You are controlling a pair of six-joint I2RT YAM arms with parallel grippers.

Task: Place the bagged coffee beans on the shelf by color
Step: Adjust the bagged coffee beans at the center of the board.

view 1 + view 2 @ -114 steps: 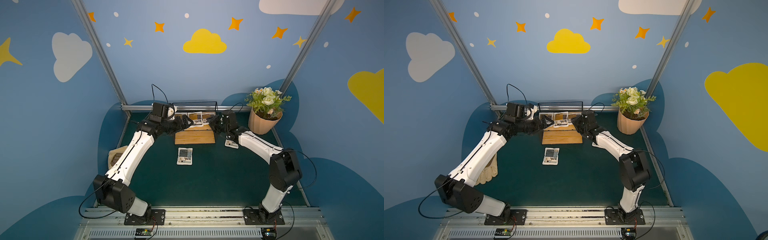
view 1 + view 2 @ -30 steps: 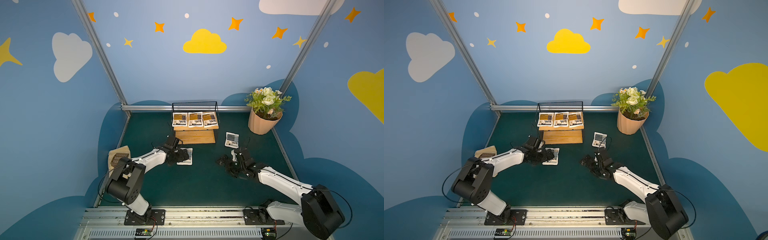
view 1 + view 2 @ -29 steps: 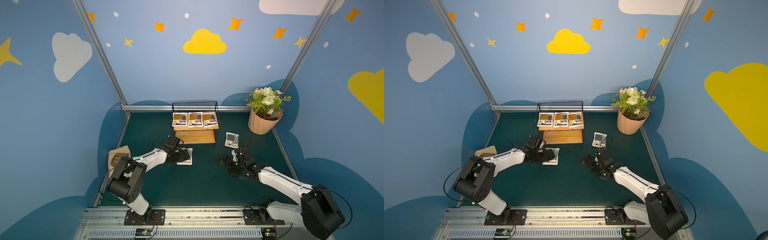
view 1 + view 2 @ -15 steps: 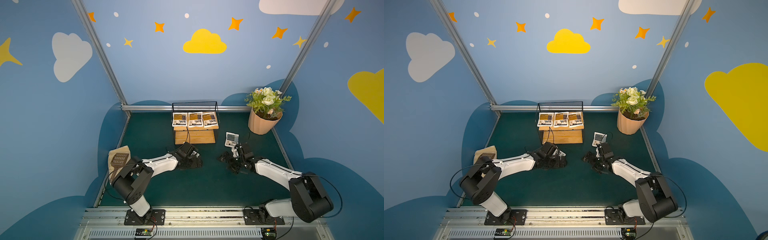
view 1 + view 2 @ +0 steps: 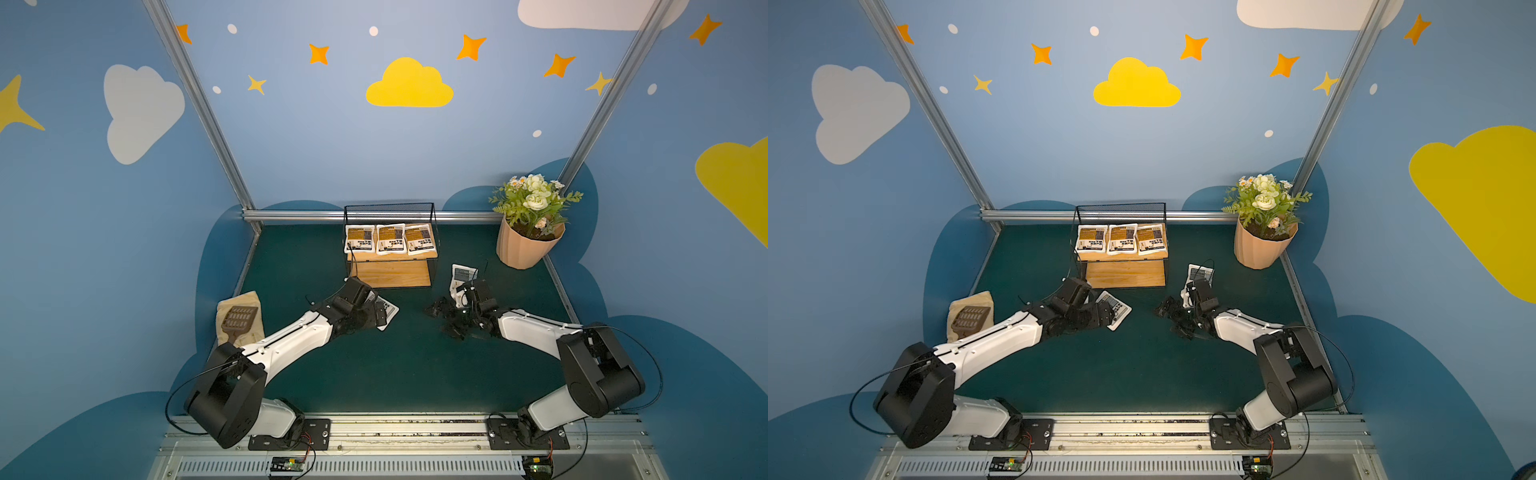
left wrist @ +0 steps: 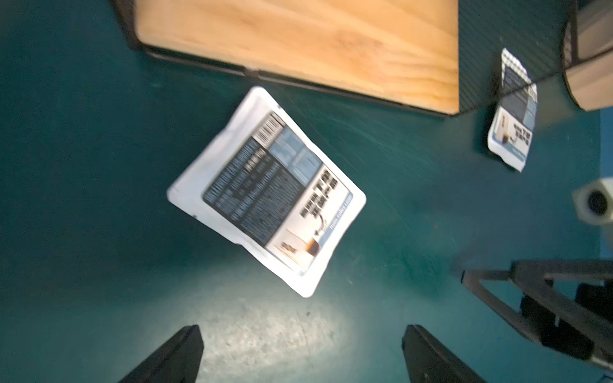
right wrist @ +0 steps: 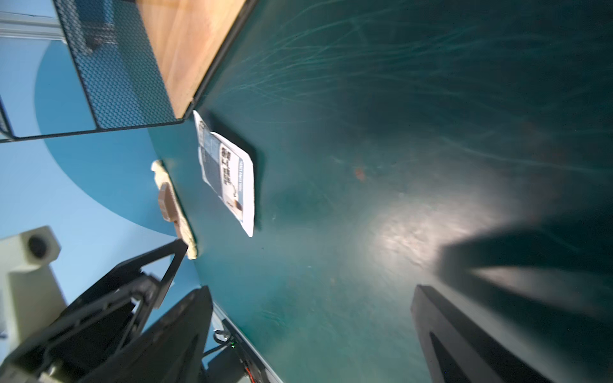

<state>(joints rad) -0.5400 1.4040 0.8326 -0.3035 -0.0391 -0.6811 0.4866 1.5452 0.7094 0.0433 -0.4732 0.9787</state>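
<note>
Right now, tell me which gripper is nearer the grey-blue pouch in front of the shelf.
Left. The left gripper hangs open right at the pouch; the right gripper, also open, sits apart across the mat.

Both arms are stretched low and inward; the left pincer [image 6: 300,331] and right pincer [image 7: 310,291] are held wide open.

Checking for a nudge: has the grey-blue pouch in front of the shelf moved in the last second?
Yes. The grey-blue pouch slid slightly toward the flower pot and turned: once square to the shelf, it now lies diagonal to it.
</note>
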